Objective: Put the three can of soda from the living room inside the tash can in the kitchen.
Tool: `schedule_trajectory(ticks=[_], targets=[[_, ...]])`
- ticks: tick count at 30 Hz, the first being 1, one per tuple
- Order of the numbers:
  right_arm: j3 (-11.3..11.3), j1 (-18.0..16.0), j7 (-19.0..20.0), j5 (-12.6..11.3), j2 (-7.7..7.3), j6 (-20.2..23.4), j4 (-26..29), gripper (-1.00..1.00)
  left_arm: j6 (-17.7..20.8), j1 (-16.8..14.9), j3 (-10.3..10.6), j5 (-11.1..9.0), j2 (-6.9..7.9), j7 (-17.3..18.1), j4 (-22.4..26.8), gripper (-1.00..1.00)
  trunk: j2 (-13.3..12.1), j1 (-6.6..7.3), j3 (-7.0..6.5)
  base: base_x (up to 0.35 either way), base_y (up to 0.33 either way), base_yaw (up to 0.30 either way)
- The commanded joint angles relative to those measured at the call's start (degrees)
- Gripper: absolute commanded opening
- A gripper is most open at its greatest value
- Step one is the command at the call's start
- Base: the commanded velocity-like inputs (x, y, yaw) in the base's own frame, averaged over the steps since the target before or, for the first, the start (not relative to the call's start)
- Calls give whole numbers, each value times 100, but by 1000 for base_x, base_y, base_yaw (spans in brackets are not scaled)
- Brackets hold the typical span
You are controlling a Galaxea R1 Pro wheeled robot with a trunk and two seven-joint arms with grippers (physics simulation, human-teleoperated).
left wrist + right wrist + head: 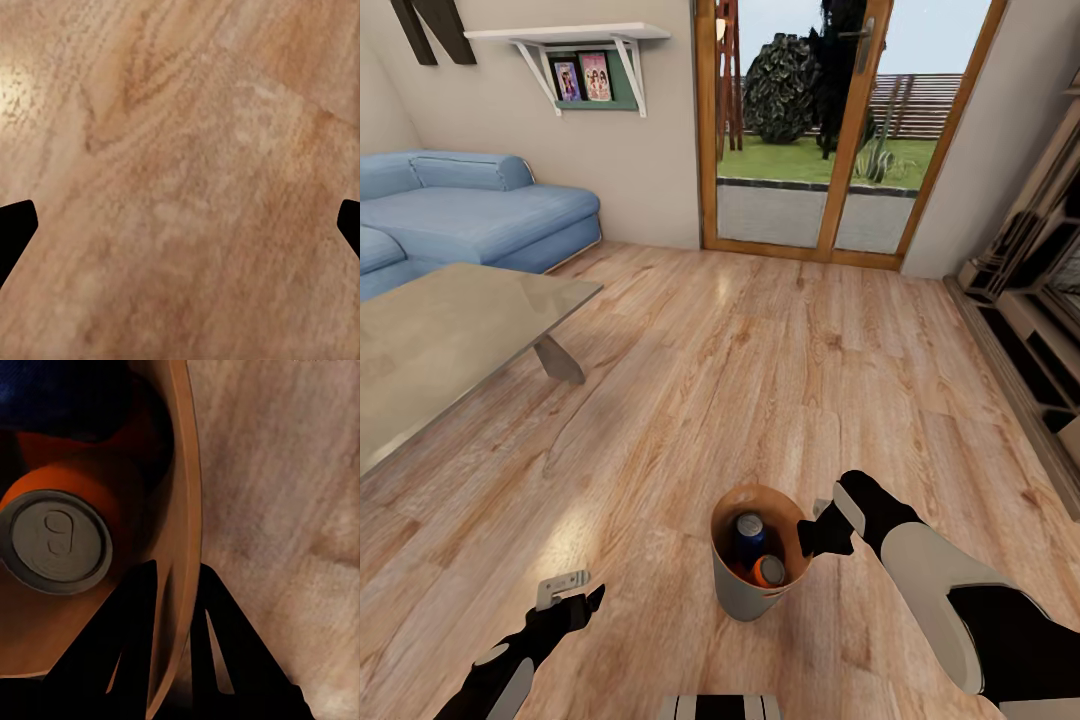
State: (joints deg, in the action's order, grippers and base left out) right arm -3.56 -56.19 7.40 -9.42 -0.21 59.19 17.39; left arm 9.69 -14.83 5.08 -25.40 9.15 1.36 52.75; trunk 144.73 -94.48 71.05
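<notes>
Tash can [745, 590] rim pinched by R fingers [135, 637].

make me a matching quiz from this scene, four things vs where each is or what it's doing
Things:
1. blue can
2. right pincer
3. left pincer
4. sofa

States:
a. open over bare floor
b. against the far wall
c. inside the bin
d. clamped on the bin's rim

Pairs: 1-c, 2-d, 3-a, 4-b

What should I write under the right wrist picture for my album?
Right end effector pinching the copper-lined round bin's rim, an orange grey-topped soda can inside, above wood floor.
</notes>
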Motion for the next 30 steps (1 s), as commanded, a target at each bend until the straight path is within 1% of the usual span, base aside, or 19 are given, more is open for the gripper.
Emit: schedule_trajectory(ticks=[1, 14, 15, 30], targets=[[49, 223, 34, -183, 3, -224, 10, -100, -1, -2, 2, 0, -1, -1, -2, 100, -2, -3, 2, 0, 0, 0], [47, 223, 33, -183, 4, -224, 10, -100, -1, -2, 2, 0, -1, -4, -2, 100, -2, -3, 2, 0, 0, 0], [48, 223, 33, -183, 4, -224, 10, 100, -2, -2, 2, 0, -1, -4, -2, 100, -2, -3, 2, 0, 0, 0], [49, 223, 32, -183, 4, -226, 10, 100, -2, -2, 2, 0, -1, -4, -2, 100, -2, -3, 2, 0, 0, 0]])
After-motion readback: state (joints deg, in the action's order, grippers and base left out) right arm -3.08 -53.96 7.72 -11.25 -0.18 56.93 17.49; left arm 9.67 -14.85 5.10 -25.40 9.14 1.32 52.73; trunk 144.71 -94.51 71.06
